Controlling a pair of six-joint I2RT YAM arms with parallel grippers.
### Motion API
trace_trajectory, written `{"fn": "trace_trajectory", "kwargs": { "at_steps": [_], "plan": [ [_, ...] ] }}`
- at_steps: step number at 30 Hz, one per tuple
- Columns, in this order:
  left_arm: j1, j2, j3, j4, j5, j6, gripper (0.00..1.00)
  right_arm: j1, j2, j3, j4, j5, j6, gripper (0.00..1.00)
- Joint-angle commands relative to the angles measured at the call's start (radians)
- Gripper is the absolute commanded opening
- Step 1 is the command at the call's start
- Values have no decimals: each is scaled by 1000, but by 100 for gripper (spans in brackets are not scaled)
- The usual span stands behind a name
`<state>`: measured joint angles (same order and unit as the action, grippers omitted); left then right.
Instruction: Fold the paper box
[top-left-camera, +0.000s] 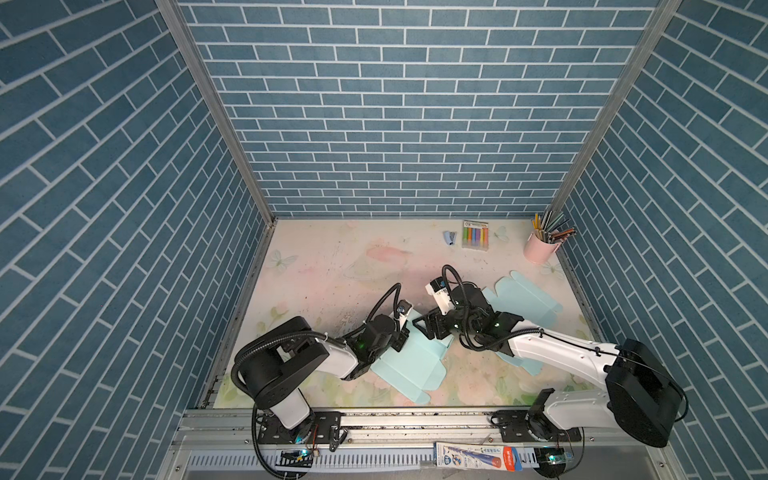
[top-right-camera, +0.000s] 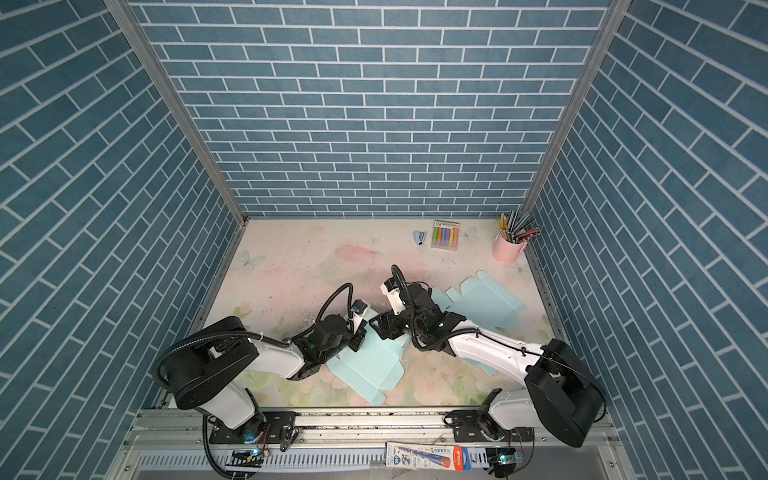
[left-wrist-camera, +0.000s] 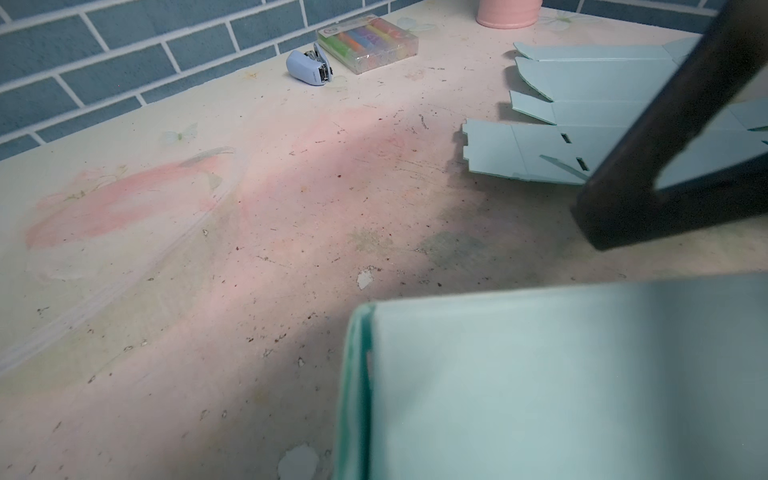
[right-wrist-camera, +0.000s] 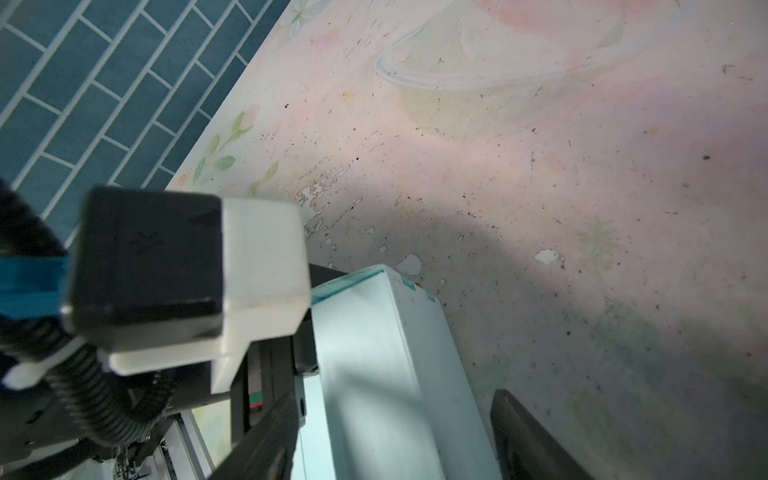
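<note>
Closest, your paper box (left-wrist-camera: 561, 386) has one wall raised, pinched in the left gripper (top-left-camera: 402, 337); right gripper (right-wrist-camera: 395, 440) gapes around it; other sides lie flat.

A pale-blue paper box (left-wrist-camera: 561, 382) is filling the near view; a stapler (left-wrist-camera: 306, 68) is lying at eleven o'clock, flat blanks (left-wrist-camera: 582, 75) at one o'clock.

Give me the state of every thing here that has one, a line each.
paper box: partly folded, one side raised, rest flat.
left gripper: shut on the box's raised side.
right gripper: open, straddling that side.
spare box sheet: flat, unfolded.
marker case: closed, lying flat.
pencil cup: upright, holding pencils.
stapler: on the table; open or shut unclear.
</note>
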<state>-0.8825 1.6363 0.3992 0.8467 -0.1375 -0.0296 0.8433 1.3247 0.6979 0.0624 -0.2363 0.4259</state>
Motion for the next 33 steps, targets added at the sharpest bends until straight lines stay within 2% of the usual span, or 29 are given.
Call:
{"fn": "trace_trajectory", "kwargs": {
  "at_steps": [1, 12, 14, 16, 18, 23, 27, 33],
  "plan": [
    [-7, 10, -5, 35, -3, 14, 14, 0, -15, -5, -14, -10, -24, 74],
    [-19, -28, -33, 15, -25, -12, 30, 22, -11, 35, -146, 96, -86, 76],
    [-37, -52, -42, -2, -51, -17, 38, 41, 2, 60, -188, 142, -108, 77],
    [-50, -84, -48, -37, -68, -30, 51, 50, 19, 82, -223, 179, -124, 77],
    [-65, -118, -42, -99, -96, -54, 58, 50, 32, 97, -252, 209, -138, 77],
    [-82, -241, -38, -333, -116, -168, 68, 43, 39, 114, -288, 277, -151, 76],
    [-120, -342, -50, -526, -119, -266, 69, 18, 30, 105, -281, 255, -168, 74],
    [-169, -573, -40, -773, -118, -399, 70, -40, 1, 57, -240, 199, -164, 72]
  ]
}}
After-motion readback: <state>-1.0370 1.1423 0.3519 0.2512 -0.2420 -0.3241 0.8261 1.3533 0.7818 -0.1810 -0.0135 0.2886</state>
